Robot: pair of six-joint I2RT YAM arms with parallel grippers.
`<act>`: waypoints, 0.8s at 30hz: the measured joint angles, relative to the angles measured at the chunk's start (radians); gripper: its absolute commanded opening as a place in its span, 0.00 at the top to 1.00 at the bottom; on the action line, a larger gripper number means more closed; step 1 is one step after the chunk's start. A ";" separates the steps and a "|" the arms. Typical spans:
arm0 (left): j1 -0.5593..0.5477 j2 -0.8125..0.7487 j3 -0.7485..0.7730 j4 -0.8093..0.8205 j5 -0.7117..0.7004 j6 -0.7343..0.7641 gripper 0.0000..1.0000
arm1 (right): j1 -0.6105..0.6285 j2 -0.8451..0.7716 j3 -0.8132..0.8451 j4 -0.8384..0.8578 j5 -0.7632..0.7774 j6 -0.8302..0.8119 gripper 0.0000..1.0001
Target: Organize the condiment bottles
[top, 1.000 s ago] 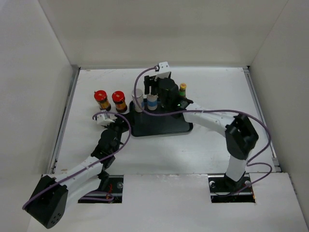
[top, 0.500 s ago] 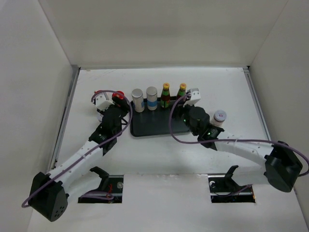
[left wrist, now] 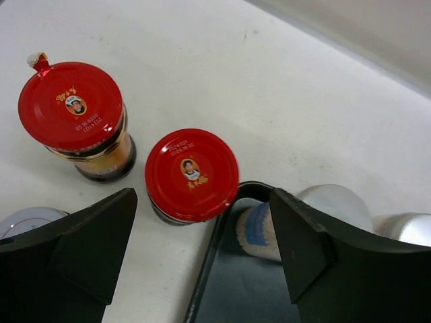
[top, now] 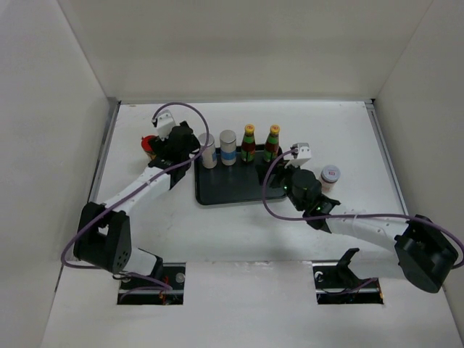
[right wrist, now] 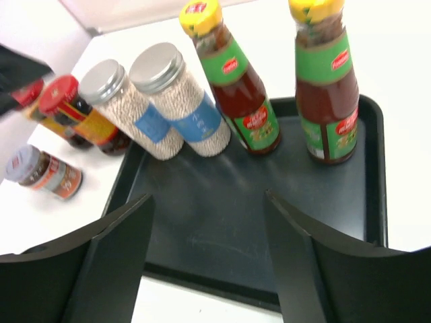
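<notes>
Left end effector (left wrist: 202,200) is hovering with its fingers spread wide and gripping nothing, touching nothing visible; directly below the gap one red-lidded jar (left wrist: 192,175) is standing on the worktop (top: 326,123) just beside the corner of the black tray (right wrist: 222,222), and the second red-lidded jar (left wrist: 71,108) is standing near it, farther from the tray. Right end effector (right wrist: 209,198) is likewise hanging with fingers spread and empty, above the near half of the tray and clear of all containers. Inside the tray, along its far edge, two grey-topped jars (right wrist: 131,111) (right wrist: 192,111) are standing close to each other at the left, and two green yellow-capped bottles (right wrist: 236,87) (right wrist: 326,81) are standing apart from each other at the right. One short white-lidded jar (top: 330,175) is sitting on the worktop to the right of the tray, near the right arm; another short labelled jar (right wrist: 44,171) is sitting on the worktop left of the tray. Against the frame half a second earlier, the left end effector is now sitting farther back and closer to the tray corner, with its arm folded back sharply; the right end effector is showing only a slight shift, and the four tray items and the right-hand short jar are remaining in place
</notes>
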 measured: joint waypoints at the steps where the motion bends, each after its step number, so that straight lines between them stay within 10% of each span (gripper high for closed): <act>1: 0.011 0.016 0.000 -0.005 0.004 0.003 0.20 | 0.000 0.000 0.000 0.007 0.000 0.002 0.27; 17: 0.069 0.197 0.071 -0.007 0.095 0.043 0.20 | 0.000 0.031 0.000 0.024 -0.007 0.003 0.25; 24: 0.089 0.224 0.092 0.000 0.092 0.061 0.42 | 0.000 0.031 0.000 0.024 -0.010 0.006 0.25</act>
